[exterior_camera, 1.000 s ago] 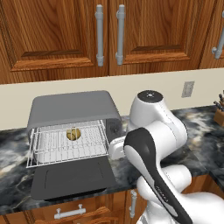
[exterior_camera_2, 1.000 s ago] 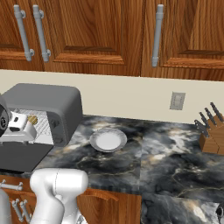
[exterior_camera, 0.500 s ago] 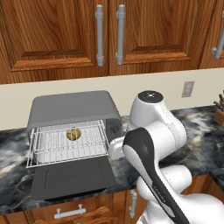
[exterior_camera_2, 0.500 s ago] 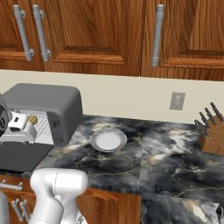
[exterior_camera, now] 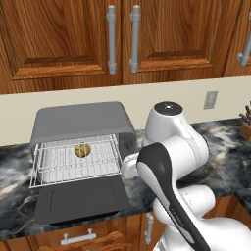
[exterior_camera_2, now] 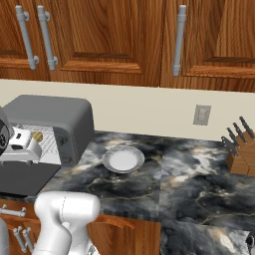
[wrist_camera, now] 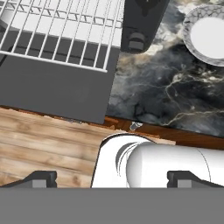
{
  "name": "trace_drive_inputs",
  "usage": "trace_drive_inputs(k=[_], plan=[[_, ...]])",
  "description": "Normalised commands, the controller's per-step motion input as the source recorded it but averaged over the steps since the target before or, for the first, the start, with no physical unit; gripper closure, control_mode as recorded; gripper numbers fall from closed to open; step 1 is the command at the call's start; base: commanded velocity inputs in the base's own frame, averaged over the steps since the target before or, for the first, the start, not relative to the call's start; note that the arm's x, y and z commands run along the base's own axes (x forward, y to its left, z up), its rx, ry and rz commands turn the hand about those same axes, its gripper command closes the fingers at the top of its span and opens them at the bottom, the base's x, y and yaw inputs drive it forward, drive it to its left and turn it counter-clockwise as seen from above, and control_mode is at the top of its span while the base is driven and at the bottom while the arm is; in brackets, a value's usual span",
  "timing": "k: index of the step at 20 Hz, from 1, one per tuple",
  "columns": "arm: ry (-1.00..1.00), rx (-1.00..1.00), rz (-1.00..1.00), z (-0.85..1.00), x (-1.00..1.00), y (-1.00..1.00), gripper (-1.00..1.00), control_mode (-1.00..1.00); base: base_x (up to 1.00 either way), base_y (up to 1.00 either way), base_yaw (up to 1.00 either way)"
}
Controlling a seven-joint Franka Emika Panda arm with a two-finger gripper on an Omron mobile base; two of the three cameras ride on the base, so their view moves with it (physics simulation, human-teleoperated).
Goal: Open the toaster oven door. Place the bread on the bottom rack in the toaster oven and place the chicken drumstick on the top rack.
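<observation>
Nothing has moved that I can make out since a second ago: both base views match the earlier pictures, arm and oven alike. From the left base view I see the toaster oven (exterior_camera: 81,122) on the dark marble worktop (exterior_camera: 223,142), its long side running left to right along the wall. Its door, the toaster oven door (exterior_camera: 81,198), lies folded down flat toward me, its long axis parallel to the oven's front. A wire rack (exterior_camera: 76,164) is drawn out over the door, and the bread (exterior_camera: 82,150) sits beneath it on the bottom rack, near the back, roughly centred. From the right base view the bread (exterior_camera_2: 37,135) peeks out just inside the oven's mouth. In the hand view the pincer (wrist_camera: 112,178) looks down past the door's right corner, its dark tips spread wide apart with nothing between them. A white plate (exterior_camera_2: 123,159) rests on the worktop to the right of the oven, apart from it, and a knife block (exterior_camera_2: 240,158) stands far right.
</observation>
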Motion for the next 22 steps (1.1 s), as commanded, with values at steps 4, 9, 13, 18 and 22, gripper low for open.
trace_drive_inputs(k=[4,9,13,18,22], plan=[[0.00,0.00,0.00,0.00,0.00,0.00,-1.00,-1.00,0.00,0.00,0.00],[0.00,0.00,0.00,0.00,0.00,0.00,-1.00,-1.00,0.00,0.00,0.00],[0.00,0.00,0.00,0.00,0.00,0.00,-1.00,-1.00,0.00,0.00,0.00],[0.00,0.00,0.00,0.00,0.00,0.00,-1.00,1.00,0.00,0.00,0.00],[0.00,0.00,0.00,0.00,0.00,0.00,-1.00,1.00,0.00,0.00,0.00]])
